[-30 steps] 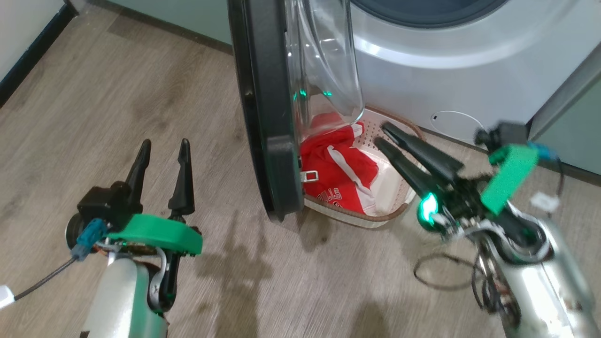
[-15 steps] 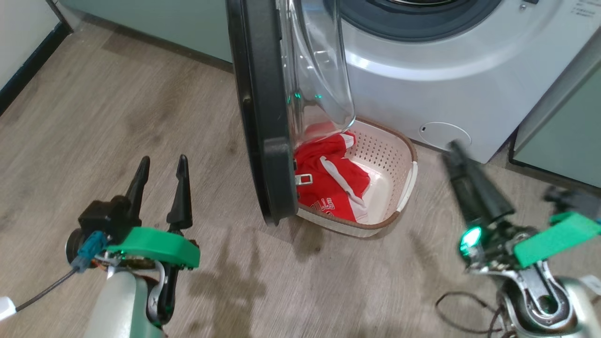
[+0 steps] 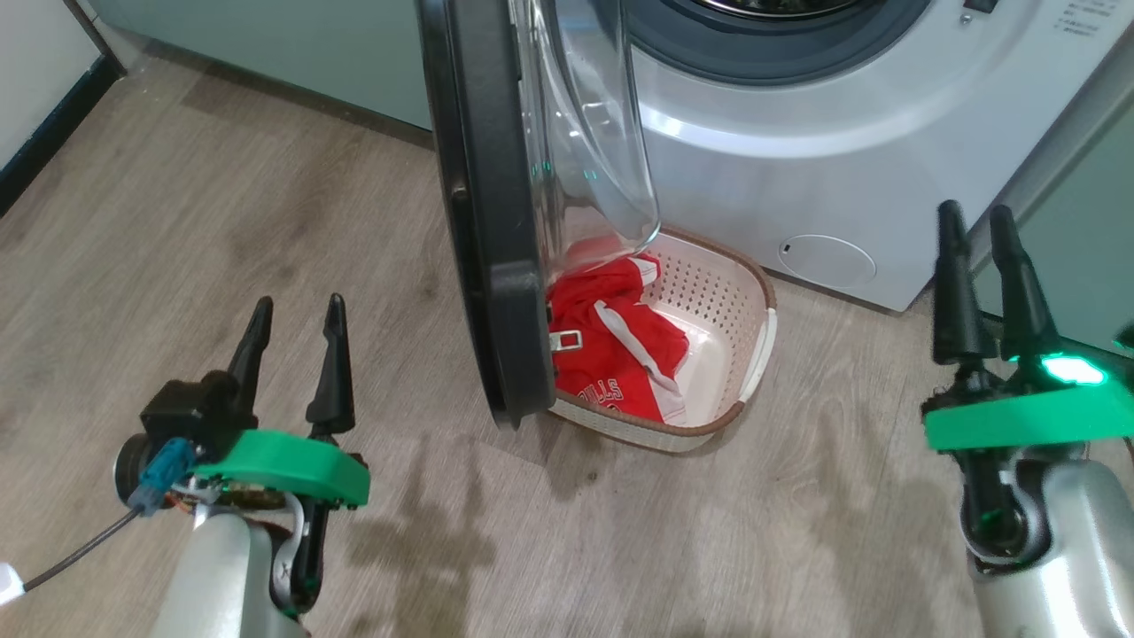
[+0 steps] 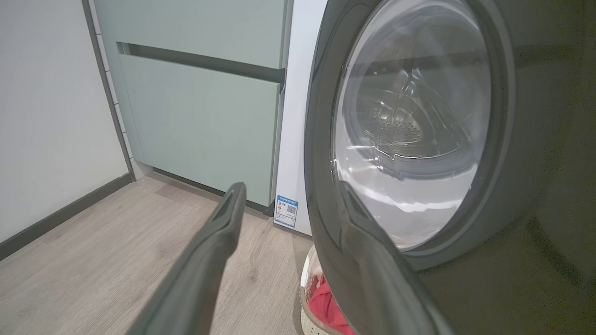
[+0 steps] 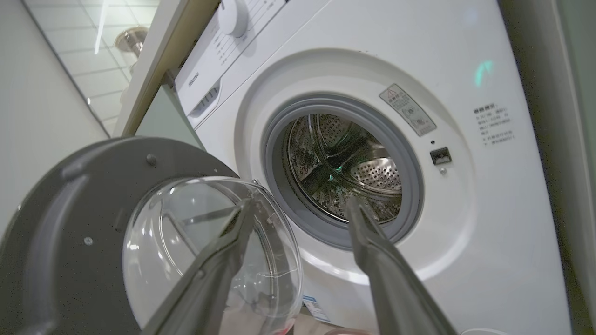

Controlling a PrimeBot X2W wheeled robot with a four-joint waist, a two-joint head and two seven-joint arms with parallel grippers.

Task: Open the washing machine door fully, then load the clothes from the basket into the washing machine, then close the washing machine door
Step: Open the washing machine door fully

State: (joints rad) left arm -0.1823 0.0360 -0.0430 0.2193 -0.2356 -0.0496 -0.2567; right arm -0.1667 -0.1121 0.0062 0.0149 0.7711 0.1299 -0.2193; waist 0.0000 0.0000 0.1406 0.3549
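Jutting over the basket (image 3: pixel 709 279), door (image 3: pixel 487 177) half-hides clothes (image 3: pixel 620 346); left pincer (image 3: pixel 299 301) and right pincer (image 3: pixel 975 211) hang open, empty, either side, so a wider swing is likely needed first.

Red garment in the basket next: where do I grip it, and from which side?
On the red garment, grip the bunched fold by the white stripe, at its right edge. Probably come from above on the robot's right with the open right end effector: the washing machine door overhangs the basket on its left, while its right half lies bare.

Red clothes (image 3: pixel 620 341), cream perforated basket (image 3: pixel 735 292)
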